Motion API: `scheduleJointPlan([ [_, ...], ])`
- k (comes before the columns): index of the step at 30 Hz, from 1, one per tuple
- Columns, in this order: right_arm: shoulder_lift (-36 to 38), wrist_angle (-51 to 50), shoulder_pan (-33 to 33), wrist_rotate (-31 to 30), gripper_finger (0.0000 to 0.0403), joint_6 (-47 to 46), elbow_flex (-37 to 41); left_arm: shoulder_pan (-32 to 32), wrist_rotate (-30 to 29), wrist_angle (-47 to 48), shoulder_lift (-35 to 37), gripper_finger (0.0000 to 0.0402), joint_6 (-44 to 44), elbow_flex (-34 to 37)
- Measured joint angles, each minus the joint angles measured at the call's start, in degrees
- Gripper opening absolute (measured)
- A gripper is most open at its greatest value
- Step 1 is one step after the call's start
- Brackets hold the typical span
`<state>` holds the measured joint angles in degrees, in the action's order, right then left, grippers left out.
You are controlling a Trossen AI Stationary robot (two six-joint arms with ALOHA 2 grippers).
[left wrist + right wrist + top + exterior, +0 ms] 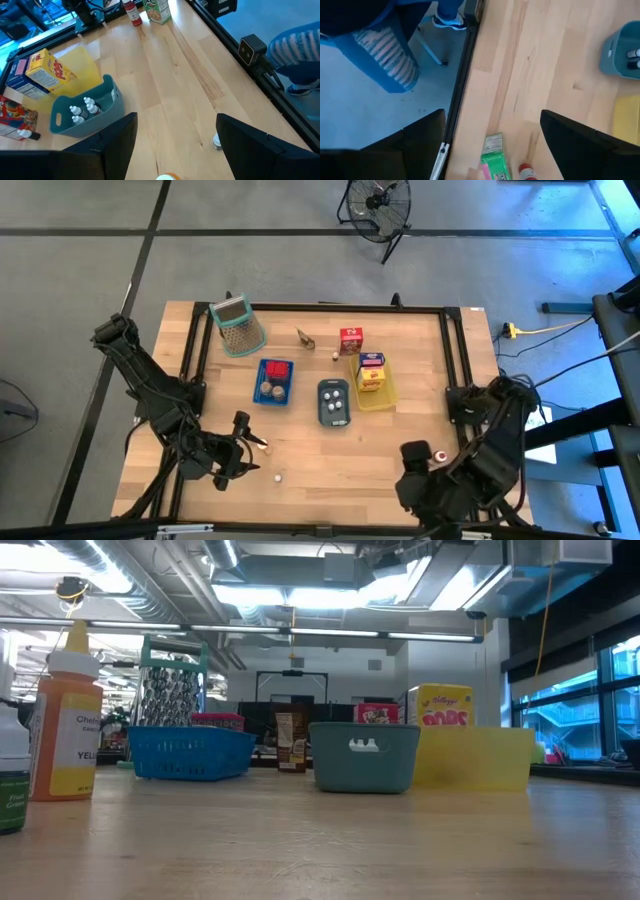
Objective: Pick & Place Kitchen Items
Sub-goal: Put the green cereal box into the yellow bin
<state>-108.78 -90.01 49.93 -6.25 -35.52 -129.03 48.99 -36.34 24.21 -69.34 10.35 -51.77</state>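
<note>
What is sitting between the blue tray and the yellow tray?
The grey-blue tray sits between the blue tray and the yellow tray, seen best in the high view.

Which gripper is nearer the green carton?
Right. The right gripper hovers open just over the green carton; the left gripper hovers part open over the table's left side.

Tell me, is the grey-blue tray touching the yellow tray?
Cannot tell. In the left wrist view the grey-blue tray stands directly against the yellow tray, but no gap or contact shows plainly.
</note>
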Motion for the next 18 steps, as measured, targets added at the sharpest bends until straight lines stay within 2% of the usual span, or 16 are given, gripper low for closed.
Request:
scheduleJointPlan([
  [4, 0.78, 0.18, 0.16, 0.23, 0.0329, 0.02, 2.88, 0.00, -0.02, 0.00, 0.00, 0.0265, 0.02, 0.00],
  [6, 2.32, 0.10, 0.44, 0.82, 0.0329, -0.45, 7.47, 0.00, -0.02, 0.01, 0.00, 0.0266, 0.02, 0.00],
  [11, 8.61, -0.09, 0.39, 8.53, 0.0329, -8.06, 21.21, 0.00, -0.05, 0.00, 0.00, 0.0266, -0.04, 0.00],
  [14, 11.63, -0.07, 0.50, 8.98, 0.0329, -12.29, 27.74, -0.07, -0.33, 0.00, 0.00, 0.0265, -0.11, 0.00],
  [18, 12.59, 0.02, 0.60, 10.96, 0.0329, -13.34, 33.48, -0.71, -0.68, 0.00, 0.00, 0.0267, -0.52, 0.00],
])
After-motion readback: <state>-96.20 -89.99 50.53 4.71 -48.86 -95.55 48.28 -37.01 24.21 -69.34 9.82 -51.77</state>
